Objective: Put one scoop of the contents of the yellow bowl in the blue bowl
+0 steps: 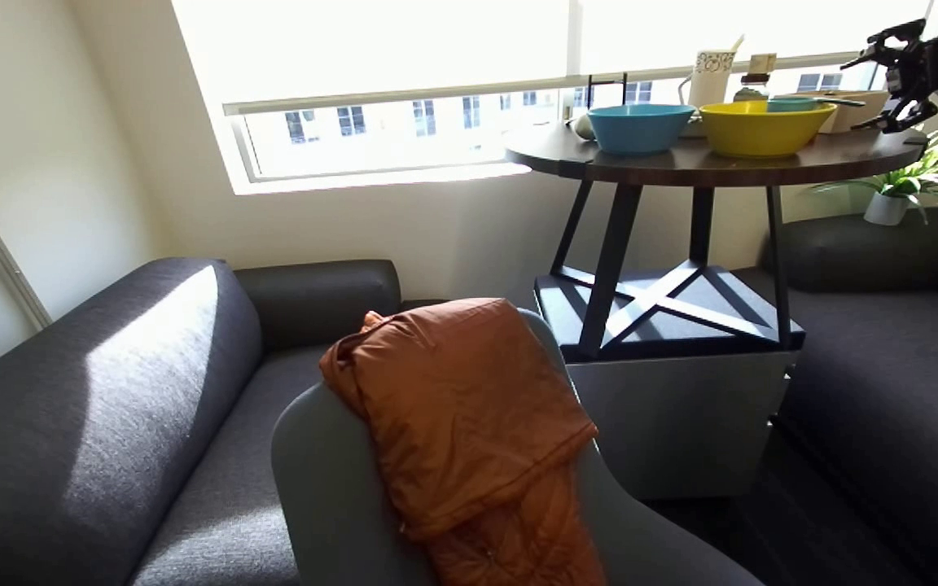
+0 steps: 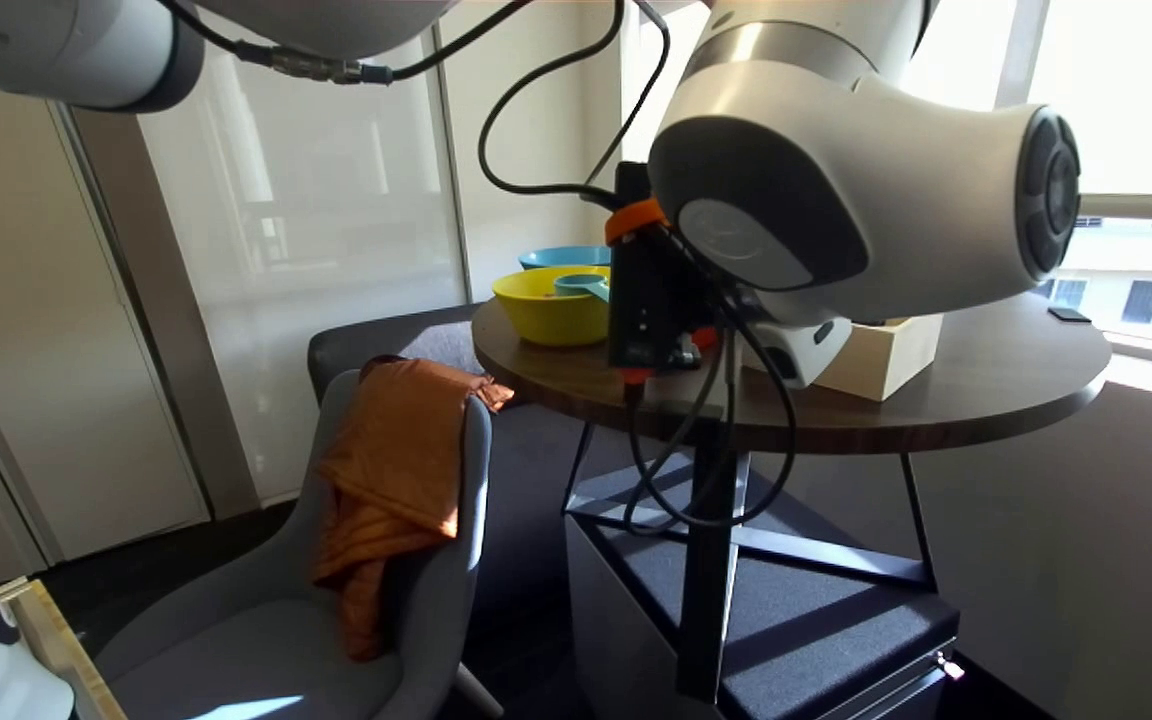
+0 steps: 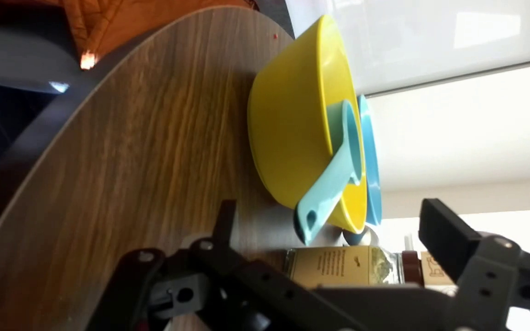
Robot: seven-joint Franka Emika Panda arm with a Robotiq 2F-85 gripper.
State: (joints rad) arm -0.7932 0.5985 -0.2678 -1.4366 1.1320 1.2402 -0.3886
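The yellow bowl [image 1: 754, 137] rests on the round table, right beside the blue bowl [image 1: 638, 132]. A light teal scoop [image 3: 327, 188] lies over the yellow bowl's rim, its cup inside and its handle sticking out toward my gripper [image 3: 328, 208]. The fingers stand wide apart with nothing between them, a little short of the handle's end. In an exterior view my gripper [image 1: 855, 96] hovers at the table's edge, level with the bowls. What fills the yellow bowl [image 2: 554, 320] is mostly hidden by its wall, and the blue bowl's inside does not show.
A glass jar with a tan label [image 3: 334, 266] stands close by the scoop handle, beyond the gripper's linkage. Also on the table [image 2: 976, 430] are a pale wooden box [image 2: 886, 362] and a patterned white mug [image 1: 712, 77]. A chair with an orange jacket [image 1: 469, 407] stands nearby.
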